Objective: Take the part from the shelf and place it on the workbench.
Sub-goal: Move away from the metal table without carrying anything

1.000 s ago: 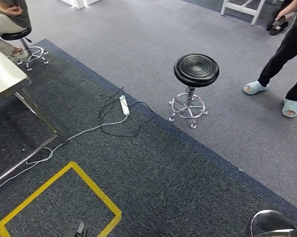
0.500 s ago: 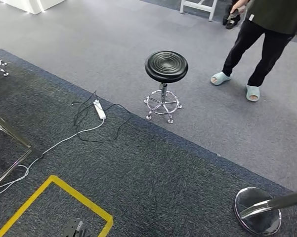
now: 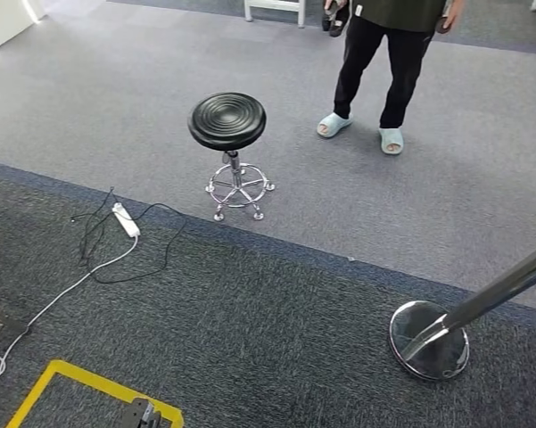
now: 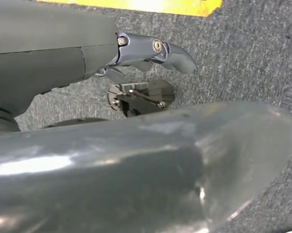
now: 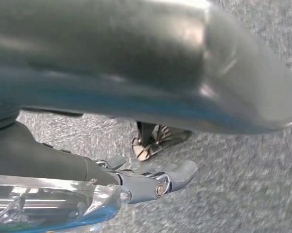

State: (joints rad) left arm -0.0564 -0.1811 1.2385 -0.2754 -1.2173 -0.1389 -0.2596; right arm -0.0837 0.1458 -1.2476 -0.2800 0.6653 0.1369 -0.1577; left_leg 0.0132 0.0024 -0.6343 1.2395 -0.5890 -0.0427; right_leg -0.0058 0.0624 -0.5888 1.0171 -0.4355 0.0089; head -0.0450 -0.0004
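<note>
My left hand [image 4: 144, 160] hangs over the dark carpet, its dark fingers [image 4: 155, 48] stretched out with nothing in them. My right hand [image 5: 137, 63] also hangs above the carpet, with its fingers [image 5: 163, 182] extended and nothing held. In the head view I look down at an open floor of grey and dark carpet.
A black round stool [image 3: 226, 120] on a chrome base stands ahead. A person [image 3: 386, 62] in dark trousers and pale slippers stands beyond it. A white power strip [image 3: 125, 219] with cables lies at the left. A chrome post base [image 3: 429, 339] sits at the right, yellow floor tape [image 3: 83, 379] near my feet.
The camera has turned right, so the whole scene has slid left. The table at the left has gone out of frame, and the chrome post base has come further in.
</note>
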